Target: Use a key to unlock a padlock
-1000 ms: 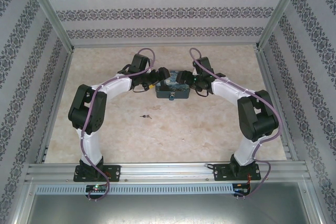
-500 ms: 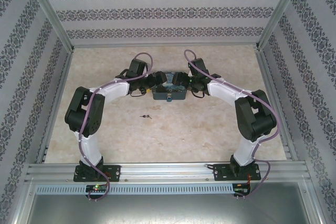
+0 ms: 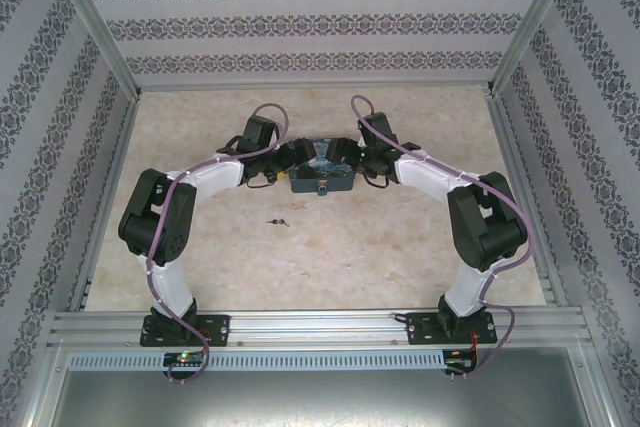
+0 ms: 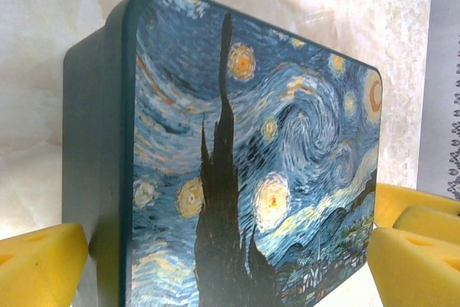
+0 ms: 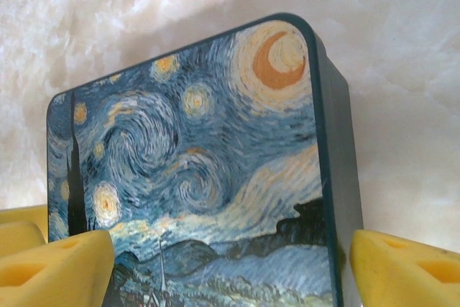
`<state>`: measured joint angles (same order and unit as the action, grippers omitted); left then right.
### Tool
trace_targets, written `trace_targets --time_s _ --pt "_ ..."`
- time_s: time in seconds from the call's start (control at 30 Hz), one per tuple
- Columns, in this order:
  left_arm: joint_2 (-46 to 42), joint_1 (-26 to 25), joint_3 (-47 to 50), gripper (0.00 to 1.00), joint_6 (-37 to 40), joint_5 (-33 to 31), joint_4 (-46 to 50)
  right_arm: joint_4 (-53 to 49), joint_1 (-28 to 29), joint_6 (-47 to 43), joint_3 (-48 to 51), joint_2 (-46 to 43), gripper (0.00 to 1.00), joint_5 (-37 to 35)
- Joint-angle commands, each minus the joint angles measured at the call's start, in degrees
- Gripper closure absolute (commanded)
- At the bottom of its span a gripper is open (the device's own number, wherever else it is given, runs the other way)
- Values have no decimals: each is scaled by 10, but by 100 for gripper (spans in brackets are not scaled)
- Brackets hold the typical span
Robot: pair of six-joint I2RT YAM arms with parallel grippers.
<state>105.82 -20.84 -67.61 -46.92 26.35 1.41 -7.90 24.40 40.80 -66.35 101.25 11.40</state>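
The key (image 3: 279, 221) is a tiny dark sliver lying flat on the bare tabletop (image 3: 400, 247), at about 7 o'clock from the blue tin (image 3: 320, 173) and well apart from it and from both grippers. Nothing touches it. On the tin's 6 o'clock wall sits a small pale fitting (image 3: 322, 189), too small to tell whether it is the padlock.

The tin rests toward 12 o'clock of the tabletop's middle, lid up. The lid shows a swirling blue night sky with yellow stars, a crescent moon and a dark tree.

The left gripper (image 3: 292, 160) is at the tin's 9 o'clock end and the right gripper (image 3: 350, 159) at its 3 o'clock end. In the left wrist view the left gripper (image 4: 226, 249) stands wide, its yellow pads (image 4: 43, 264) on either side of the tin (image 4: 251, 141) and close against it. In the right wrist view the right gripper (image 5: 230, 264) also stands wide, with yellow pads (image 5: 410, 267) flanking the tin (image 5: 201, 163). For neither can I tell whether the pads press the walls or merely stand beside them.

The left arm (image 3: 165, 237) and right arm (image 3: 480, 227), white with black joints and purple cables (image 3: 265, 112), curve in from the 6 o'clock edge. Patterned walls (image 3: 320, 22) enclose the tabletop.
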Motion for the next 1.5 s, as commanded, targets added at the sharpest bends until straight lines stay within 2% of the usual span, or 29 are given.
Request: trace_targets --time_s 0.0,0.2,0.4,0.6,0.77,0.97,1.47 --pt "6 15 -28 0 4 -2 9 0 -11 1 21 -46 14 -19" --pt "-14 50 -16 0 7 -3 17 -31 3 -45 64 -125 17 -29" --pt "-68 82 20 0 3 6 29 -80 74 -118 55 -139 22 1" --pt "-125 102 66 1 4 7 67 -118 170 -204 -15 -63 30 26" --pt "-166 134 98 1 1 14 82 -169 225 -248 -102 31 43 38" --pt "-190 164 110 1 1 27 96 -224 248 -296 -172 113 51 24" --pt "-195 197 122 1 -10 49 85 -315 282 -363 -281 218 53 -57"
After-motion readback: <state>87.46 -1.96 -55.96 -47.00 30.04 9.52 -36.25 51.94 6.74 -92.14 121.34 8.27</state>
